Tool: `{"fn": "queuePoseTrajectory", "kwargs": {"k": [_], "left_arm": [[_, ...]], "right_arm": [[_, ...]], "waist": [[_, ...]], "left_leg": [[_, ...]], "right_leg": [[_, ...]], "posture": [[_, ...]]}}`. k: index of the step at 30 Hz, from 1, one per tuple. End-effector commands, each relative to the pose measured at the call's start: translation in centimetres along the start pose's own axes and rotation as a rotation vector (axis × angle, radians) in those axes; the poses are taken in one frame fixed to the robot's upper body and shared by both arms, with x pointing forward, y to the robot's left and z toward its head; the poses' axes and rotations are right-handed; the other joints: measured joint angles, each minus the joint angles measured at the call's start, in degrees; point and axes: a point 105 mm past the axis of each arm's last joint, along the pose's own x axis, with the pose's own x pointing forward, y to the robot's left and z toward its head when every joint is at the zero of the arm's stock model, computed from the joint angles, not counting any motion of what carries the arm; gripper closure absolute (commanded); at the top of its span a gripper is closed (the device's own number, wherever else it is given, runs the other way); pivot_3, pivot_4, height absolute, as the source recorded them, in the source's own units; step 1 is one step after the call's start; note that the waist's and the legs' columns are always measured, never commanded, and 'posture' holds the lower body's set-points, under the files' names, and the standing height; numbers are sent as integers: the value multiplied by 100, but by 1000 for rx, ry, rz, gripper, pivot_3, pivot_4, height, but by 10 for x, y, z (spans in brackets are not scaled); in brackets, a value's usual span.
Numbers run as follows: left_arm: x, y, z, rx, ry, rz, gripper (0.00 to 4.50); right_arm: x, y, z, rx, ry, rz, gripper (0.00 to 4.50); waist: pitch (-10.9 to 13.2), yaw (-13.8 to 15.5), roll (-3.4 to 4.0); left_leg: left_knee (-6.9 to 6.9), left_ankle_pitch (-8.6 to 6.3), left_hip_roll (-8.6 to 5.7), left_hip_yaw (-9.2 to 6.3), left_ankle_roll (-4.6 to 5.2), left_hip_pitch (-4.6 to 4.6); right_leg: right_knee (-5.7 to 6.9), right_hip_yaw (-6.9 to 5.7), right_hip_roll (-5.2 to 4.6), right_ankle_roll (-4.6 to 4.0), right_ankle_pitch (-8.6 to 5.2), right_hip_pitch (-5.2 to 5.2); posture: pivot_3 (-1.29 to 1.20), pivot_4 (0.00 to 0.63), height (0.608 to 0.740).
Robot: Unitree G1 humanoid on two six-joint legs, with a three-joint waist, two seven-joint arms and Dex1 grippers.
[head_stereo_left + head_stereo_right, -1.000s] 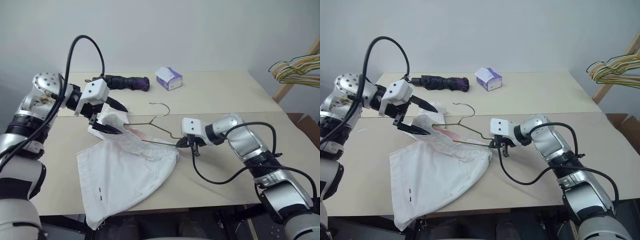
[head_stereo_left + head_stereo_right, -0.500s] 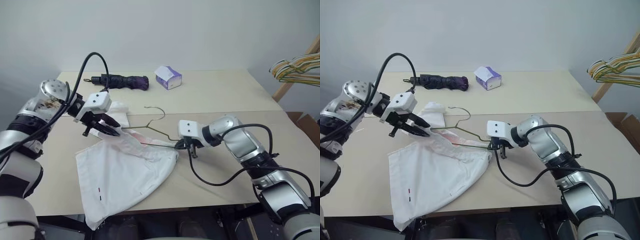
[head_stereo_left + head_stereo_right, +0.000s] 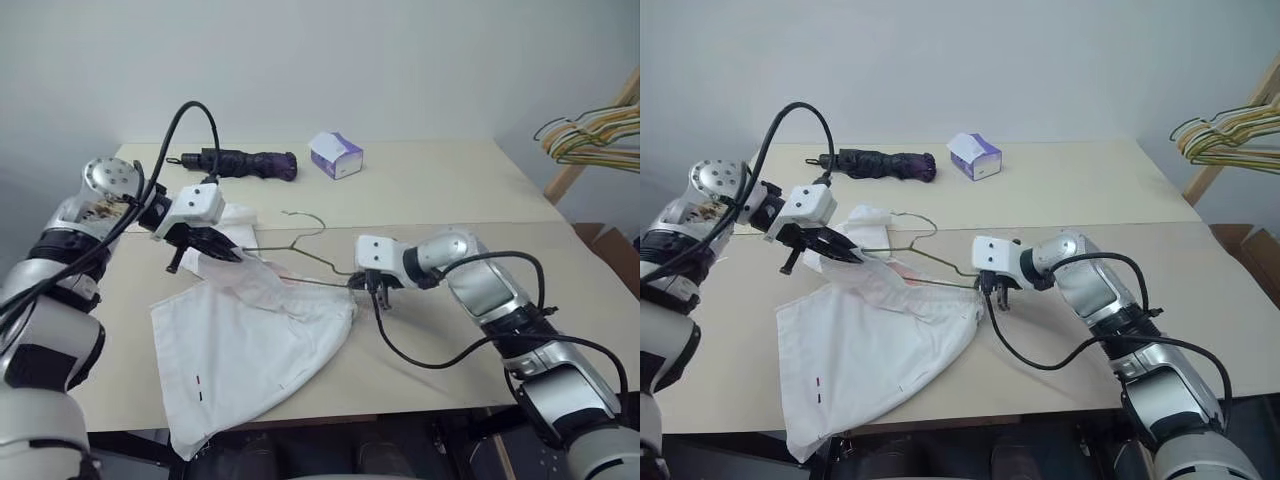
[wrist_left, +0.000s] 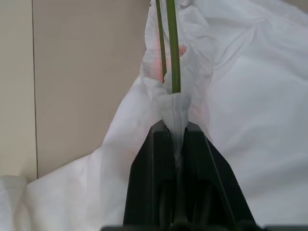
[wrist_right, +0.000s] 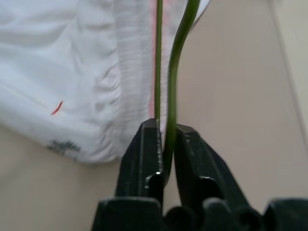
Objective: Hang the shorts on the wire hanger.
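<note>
Two pincers busy: left gripper clamped on shorts waistband; right gripper pinching wire hanger corner, jaws barely parted. Hanger runs between them.

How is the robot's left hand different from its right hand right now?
The left hand pinches the white shorts at the gathered waistband, while the right hand has the wire hanger between its fingers. The left hand's fingers are pressed shut on cloth; the right hand's fingers sit close around thin wire. Both have black fingers, but the left is held higher above the table than the right.
</note>
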Motion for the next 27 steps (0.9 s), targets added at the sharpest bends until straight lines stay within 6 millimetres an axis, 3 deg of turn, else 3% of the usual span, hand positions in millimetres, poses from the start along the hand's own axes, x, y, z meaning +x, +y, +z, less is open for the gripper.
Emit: {"fn": "queuePoseTrajectory", "kwargs": {"k": [1, 5, 8, 11, 14, 17, 22, 27], "left_arm": [[-17, 18, 9, 58, 20, 113, 4500], [-23, 26, 16, 56, -23, 166, 4500], [-25, 34, 22, 53, -60, 229, 4500], [-30, 39, 29, 62, -103, 259, 4500], [-36, 41, 35, 76, -119, 274, 4500], [-42, 44, 41, 78, -146, 287, 4500], [-46, 46, 45, 110, -130, 295, 4500], [-46, 44, 48, 120, -139, 273, 4500]], "right_arm": [[-20, -21, 14, -37, -50, -122, 2636], [-46, -38, 7, 8, -38, -242, 1183], [-77, -52, 7, 134, -69, -351, 156], [-105, -49, 3, 342, -119, -366, 47], [-113, -32, -2, 506, -153, -325, 47], [-108, -13, -6, 648, -184, -276, 47], [-76, 24, -16, 780, -177, -202, 47], [-42, 36, -16, 850, -196, -186, 47]], "waist": [[0, -1, 0], [0, 12, 0], [0, 17, 0], [0, 13, 0], [-1, 5, -1], [-2, -31, -2], [-2, -133, -2], [-2, -196, -2]], "left_leg": [[1, 0, -1, 0, 0, -1], [4, 0, -1, 0, 1, -5], [16, -4, 0, -2, 6, -12], [21, -4, 2, -3, 7, -15], [21, -6, 6, -4, 9, -15], [25, -7, 11, -2, 10, -16], [28, -7, 17, -4, 10, -16], [28, -7, 22, -7, 10, -17]], "right_leg": [[0, 0, -2, 0, 0, 0], [1, -1, -2, 0, 0, -1], [2, -4, -3, 1, 0, -1], [5, -4, -3, 0, 0, -1], [6, -6, 1, 0, 0, -1], [5, -5, 6, 0, 0, -1], [7, -5, 14, -1, 0, 0], [9, -3, 19, -1, 0, -2]], "posture": [[-92, 0, 740], [-100, 0, 740], [-107, 0, 740], [-112, 0, 740], [-117, 0, 740], [-119, 0, 740], [-118, 0, 740], [-115, 0, 740]]}}
